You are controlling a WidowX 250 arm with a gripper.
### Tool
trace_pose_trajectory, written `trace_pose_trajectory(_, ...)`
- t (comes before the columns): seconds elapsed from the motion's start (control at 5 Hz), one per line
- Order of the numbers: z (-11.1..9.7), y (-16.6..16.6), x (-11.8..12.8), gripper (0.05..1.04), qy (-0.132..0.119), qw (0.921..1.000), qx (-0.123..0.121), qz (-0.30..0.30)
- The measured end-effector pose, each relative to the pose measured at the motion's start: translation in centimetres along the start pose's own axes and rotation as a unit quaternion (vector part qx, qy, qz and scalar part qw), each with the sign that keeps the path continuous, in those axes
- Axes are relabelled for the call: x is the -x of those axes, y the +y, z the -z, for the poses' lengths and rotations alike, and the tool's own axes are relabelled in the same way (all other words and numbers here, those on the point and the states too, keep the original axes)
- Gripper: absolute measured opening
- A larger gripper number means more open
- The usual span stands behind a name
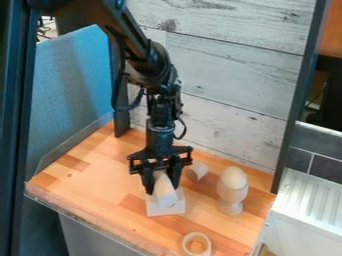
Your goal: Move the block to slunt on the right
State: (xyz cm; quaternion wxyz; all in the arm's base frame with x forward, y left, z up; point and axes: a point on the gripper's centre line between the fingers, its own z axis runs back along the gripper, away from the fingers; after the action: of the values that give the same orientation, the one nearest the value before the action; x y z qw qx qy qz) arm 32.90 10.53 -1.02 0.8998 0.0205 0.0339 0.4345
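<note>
- Hanging down over the wooden work surface point(93, 182), the black gripper point(162, 189) is near the middle of the view, its arm point(150, 65) coming in from the top edge at the upper left.
- The pincer is grasping the pale block point(164, 194), one finger on each side of its upper part.
- The block leans, its upper end toward the left of the view, its lower end over a flat, pale square piece point(176, 209); whether it rests on that piece or sits just above it, I cannot tell.
- Just beside the gripper, on its right in the view, a small pale round piece point(198, 171) lies on the wood.
- Further right, a pale egg shape point(233, 177) sits upright in a wooden cup point(231, 206) with a narrow foot.
- Near the front edge, a pale ring point(205, 242) lies flat.
- Behind the surface stands a wall of whitish wood planks point(234, 75), with a blue panel point(70, 80) at the left and a pale ribbed rack point(310, 200) at the right, below dark tiles point(317, 142).
</note>
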Motion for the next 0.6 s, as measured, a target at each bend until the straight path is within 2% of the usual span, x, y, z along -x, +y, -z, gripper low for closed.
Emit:
trace_pose_trajectory(0.2,-0.02,-0.23,0.14,0.945,-0.005,0.9999,-0.007,0.006)
trace_pose_trajectory(0.4,-0.02,-0.23,0.17,1.007,-0.004,0.9999,-0.007,0.008)
trace_pose_trajectory(0.6,0.04,-0.11,0.35,1.002,0.000,0.9999,-0.010,0.008)
